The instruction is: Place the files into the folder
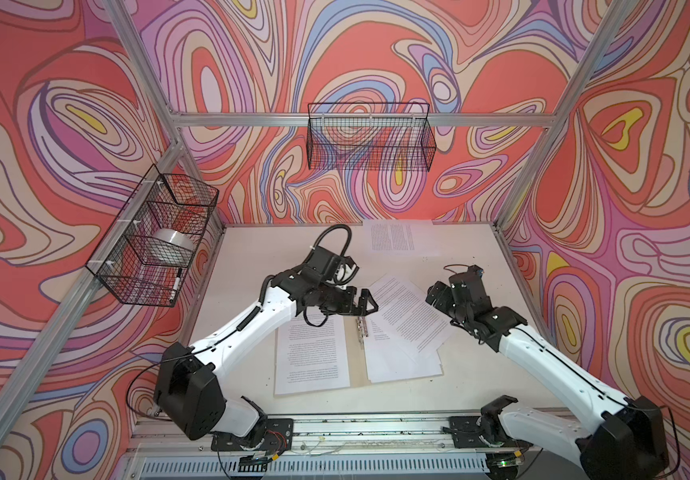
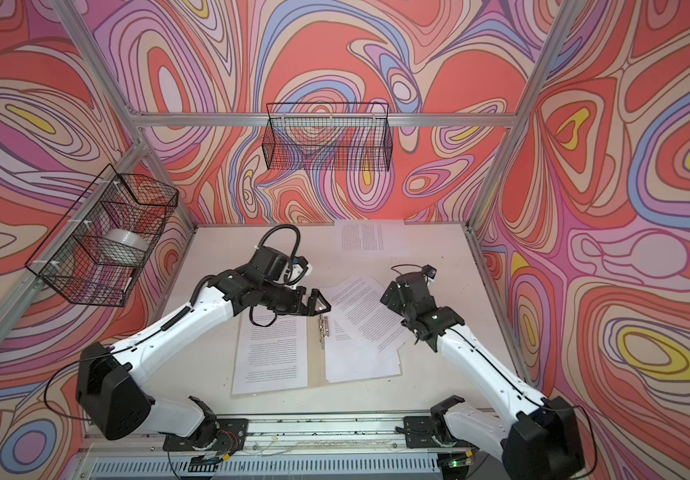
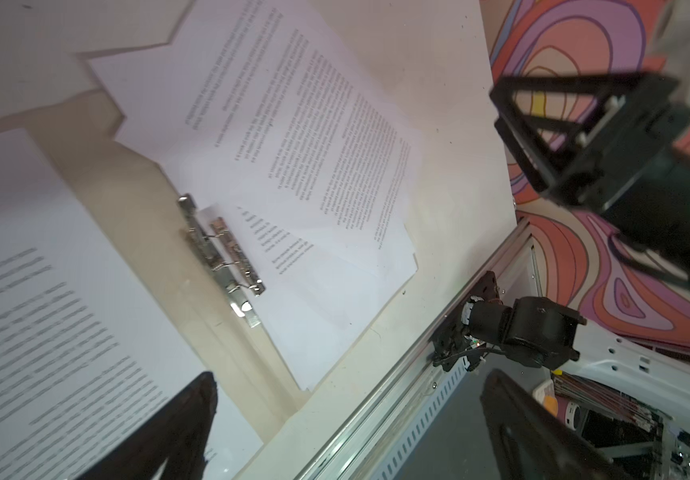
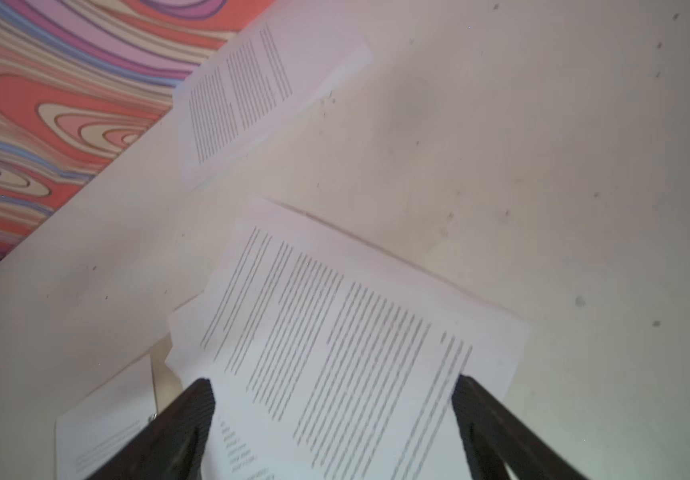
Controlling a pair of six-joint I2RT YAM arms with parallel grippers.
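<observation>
Folder [image 1: 357, 370] lies open and flat mid-table [image 1: 418, 403], metal clip [image 1: 362, 325] on its spine, one printed sheet [image 1: 312, 357] on its left flap and fanned files [image 1: 407, 328] across its right; another sheet [image 1: 393, 236] lies well apart at the far edge. Left gripper [image 1: 370, 303] hangs near the clip, jaws spread wide and empty. Right gripper [image 4: 332, 386] is over the fanned files, jaws likewise apart, gripping nothing.

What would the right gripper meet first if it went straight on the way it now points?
Probably the skewed top sheet lying over the folder: the open right gripper aims down at its printed face. How high it hangs above the paper is unclear.
</observation>
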